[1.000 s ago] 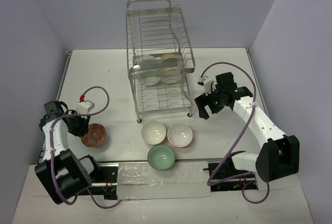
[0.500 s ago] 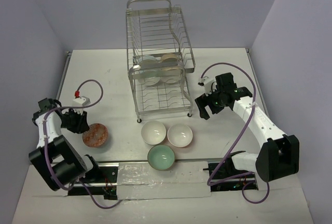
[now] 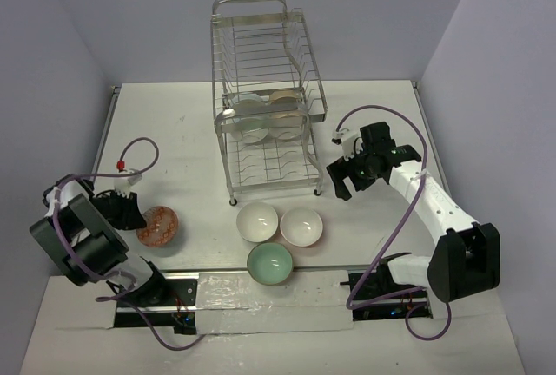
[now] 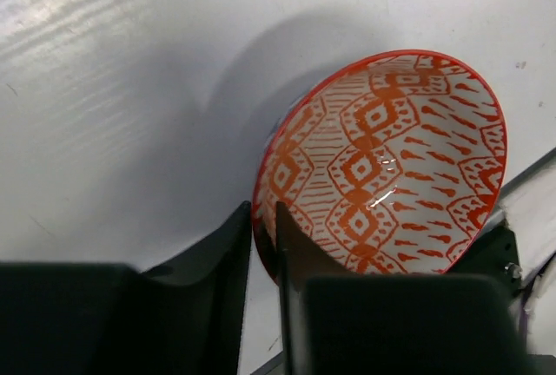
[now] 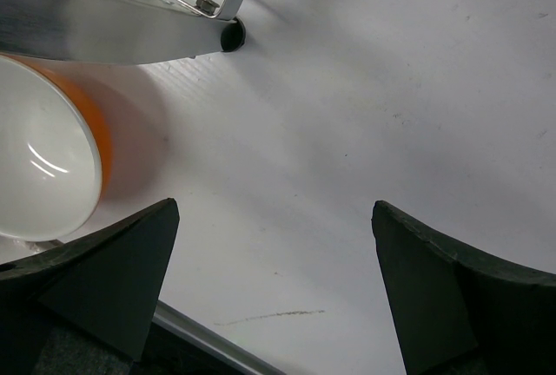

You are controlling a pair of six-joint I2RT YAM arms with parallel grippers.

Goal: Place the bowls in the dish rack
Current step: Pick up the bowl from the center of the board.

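White counter (image 3: 187,136), pale lavender walls (image 3: 122,19). The left hand (image 4: 261,219) pinches the rim of the tilted orange-red bowl (image 4: 387,167) near the counter's left edge. The right hand (image 5: 274,210) gapes wide beside the dish rack (image 3: 261,49), mid-counter.

Bright even overhead light, top view sharp, soft shadow at ten o'clock of the patterned bowl (image 4: 382,167), glare streaks on the table (image 4: 78,19)
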